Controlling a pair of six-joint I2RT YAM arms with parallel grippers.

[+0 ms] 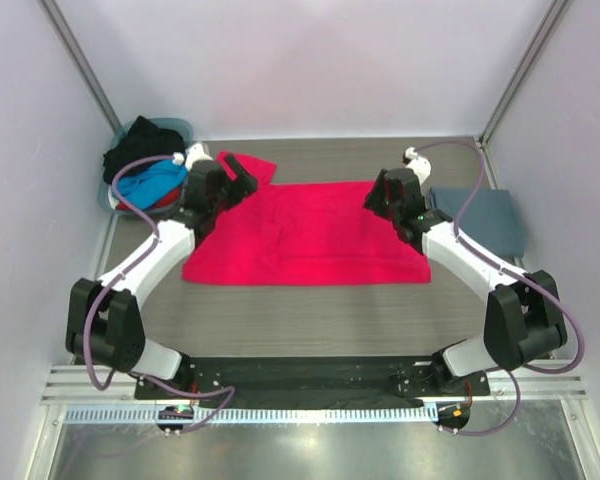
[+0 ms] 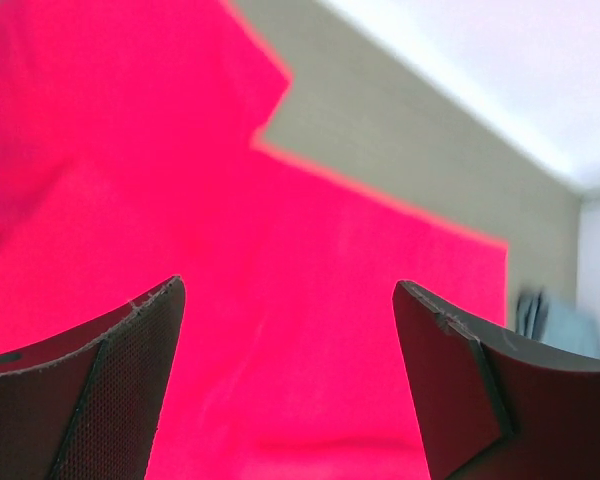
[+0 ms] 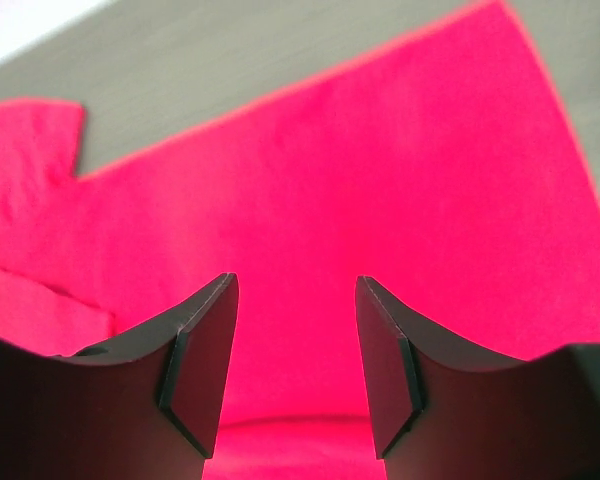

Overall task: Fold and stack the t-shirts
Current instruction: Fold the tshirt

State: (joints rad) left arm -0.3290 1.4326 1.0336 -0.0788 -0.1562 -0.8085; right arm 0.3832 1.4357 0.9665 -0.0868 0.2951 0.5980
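A bright red-pink t-shirt (image 1: 305,235) lies spread flat on the table, one sleeve pointing to the back left. My left gripper (image 1: 242,180) is open and empty above the shirt's back left part; in its wrist view the shirt (image 2: 310,330) fills the space between the fingers. My right gripper (image 1: 377,196) is open and empty above the shirt's back right edge, with the shirt (image 3: 300,220) below it. A folded slate grey-blue shirt (image 1: 485,222) lies at the right. Black, bright blue and red shirts sit in a basket (image 1: 130,200) at the back left.
The table's grey surface (image 1: 310,320) shows in front of the shirt. Pale walls close the back and sides. The folded grey-blue shirt shows at the right edge of the left wrist view (image 2: 565,325).
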